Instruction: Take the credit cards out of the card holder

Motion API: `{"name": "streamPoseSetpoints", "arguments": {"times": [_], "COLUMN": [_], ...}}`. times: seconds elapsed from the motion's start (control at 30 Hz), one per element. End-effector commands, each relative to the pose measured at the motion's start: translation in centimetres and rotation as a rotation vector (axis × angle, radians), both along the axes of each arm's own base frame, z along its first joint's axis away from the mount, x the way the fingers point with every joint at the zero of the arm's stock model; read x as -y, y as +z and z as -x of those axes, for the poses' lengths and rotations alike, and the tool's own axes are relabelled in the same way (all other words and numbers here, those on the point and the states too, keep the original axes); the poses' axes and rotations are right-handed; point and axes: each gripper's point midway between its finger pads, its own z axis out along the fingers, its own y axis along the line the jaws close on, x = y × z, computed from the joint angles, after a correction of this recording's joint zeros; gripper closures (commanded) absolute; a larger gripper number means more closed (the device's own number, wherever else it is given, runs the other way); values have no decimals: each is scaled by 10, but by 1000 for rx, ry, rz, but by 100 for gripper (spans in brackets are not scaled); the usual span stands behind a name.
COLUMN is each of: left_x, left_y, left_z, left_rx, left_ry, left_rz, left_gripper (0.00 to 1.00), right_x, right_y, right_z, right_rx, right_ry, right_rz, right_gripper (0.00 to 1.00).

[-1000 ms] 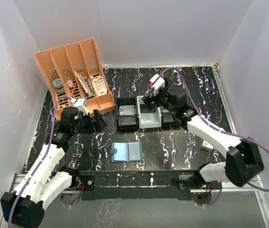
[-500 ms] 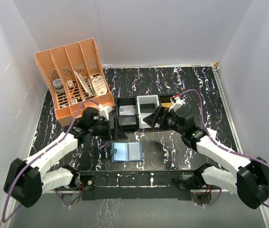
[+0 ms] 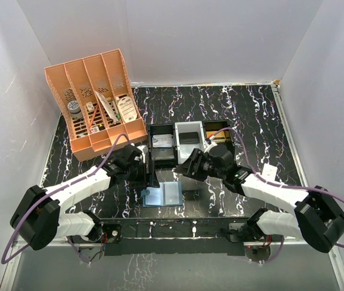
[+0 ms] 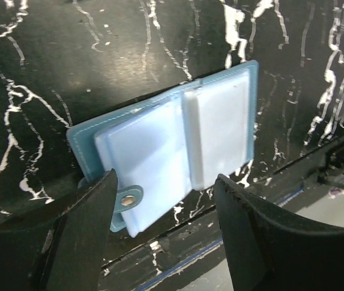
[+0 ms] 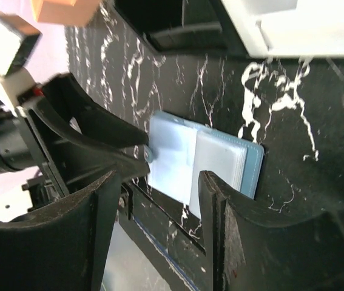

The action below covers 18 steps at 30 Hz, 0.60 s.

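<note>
Top external: white-veined black table (image 3: 253,115), white walls (image 3: 208,42), left tool (image 3: 150,180) and right tool (image 3: 182,175) part open.

The card holder (image 4: 159,157) was teal outside and pale blue inside. The table (image 3: 250,115) was black with white marbled veins. The desk organiser (image 3: 93,91) was peach-orange, beside a black tray (image 3: 161,128) and a white tray (image 3: 187,128).

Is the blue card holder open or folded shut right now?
Open. The card holder lies spread flat, both pale inner panels facing up, snap tab undone.
</note>
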Motion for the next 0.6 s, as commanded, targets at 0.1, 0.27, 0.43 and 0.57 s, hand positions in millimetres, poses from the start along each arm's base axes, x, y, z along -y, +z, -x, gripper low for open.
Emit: {"name": "streamPoseSetpoints", "arguments": {"times": [0.1, 0.27, 0.43, 0.57], "left_x": [-21, -25, -26, -27], "left_y": [-23, -31, -38, -39], "left_z": [7, 11, 15, 16], "left_rx": [-32, -45, -66, -68], "left_ry": [24, 9, 9, 4], "left_rz": [-121, -138, -141, -145], "left_gripper": [38, 40, 44, 49], "right_x": [-29, -34, -38, -37], "right_y": [-16, -33, -43, -55], "right_z": [11, 16, 22, 25], "right_rx": [-71, -122, -159, -195], "right_ry": [42, 55, 81, 81], "right_rz": [46, 95, 124, 169], "right_gripper": [55, 61, 63, 63]}}
